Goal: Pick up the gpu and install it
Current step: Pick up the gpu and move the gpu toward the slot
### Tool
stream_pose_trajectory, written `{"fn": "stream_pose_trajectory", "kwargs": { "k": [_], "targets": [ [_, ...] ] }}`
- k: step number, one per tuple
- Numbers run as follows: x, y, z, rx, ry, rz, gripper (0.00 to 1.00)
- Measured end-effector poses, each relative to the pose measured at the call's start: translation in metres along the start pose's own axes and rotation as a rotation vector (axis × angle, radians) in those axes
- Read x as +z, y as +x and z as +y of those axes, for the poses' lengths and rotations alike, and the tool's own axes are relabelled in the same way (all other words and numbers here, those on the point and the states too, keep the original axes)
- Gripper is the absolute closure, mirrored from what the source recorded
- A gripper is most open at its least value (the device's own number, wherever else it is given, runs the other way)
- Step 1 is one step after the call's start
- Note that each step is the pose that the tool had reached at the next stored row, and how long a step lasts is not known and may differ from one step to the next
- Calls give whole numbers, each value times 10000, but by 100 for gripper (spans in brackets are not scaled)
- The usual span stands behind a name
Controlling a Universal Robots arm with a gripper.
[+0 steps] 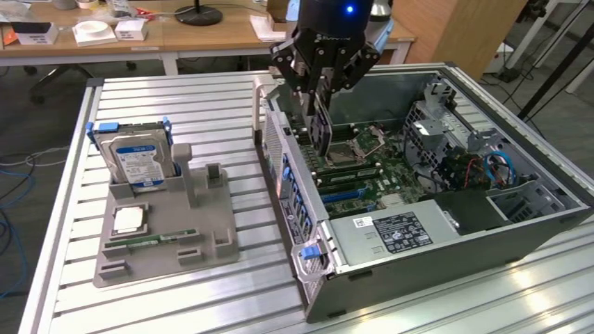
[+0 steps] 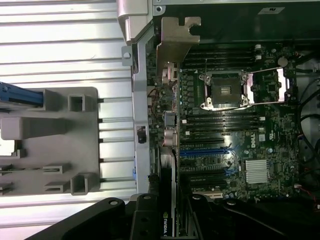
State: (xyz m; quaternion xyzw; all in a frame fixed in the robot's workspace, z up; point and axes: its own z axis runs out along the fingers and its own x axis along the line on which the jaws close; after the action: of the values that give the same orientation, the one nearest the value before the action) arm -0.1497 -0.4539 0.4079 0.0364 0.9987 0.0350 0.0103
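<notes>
Got the gripper clamped on the gpu, edge-down over the motherboard, probably to meet a slot. Facing its silver bracket toward the case's far side wall.

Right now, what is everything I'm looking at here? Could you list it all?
table: one, silver slatted metal, under everything
computer case: one, black, lying open on the exterior view's right
motherboard: one, dark green, inside the computer case
power supply: one, silver with a label, in the case
holder tray: one, grey, on the exterior view's left
hard drive: one, silver with a blue-white label, upright in the tray
processor chip: one, silver, flat on the tray
memory stick: one, green, on edge in the tray
gpu: one, near-black, held on edge over the motherboard
gripper: one, black, shut on the gpu
</notes>
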Motion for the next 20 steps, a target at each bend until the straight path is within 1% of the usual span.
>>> {"fn": "stream_pose_trajectory", "kwargs": {
  "k": [20],
  "targets": [
    [3,-145,11,0,0,0,74]
  ]
}}
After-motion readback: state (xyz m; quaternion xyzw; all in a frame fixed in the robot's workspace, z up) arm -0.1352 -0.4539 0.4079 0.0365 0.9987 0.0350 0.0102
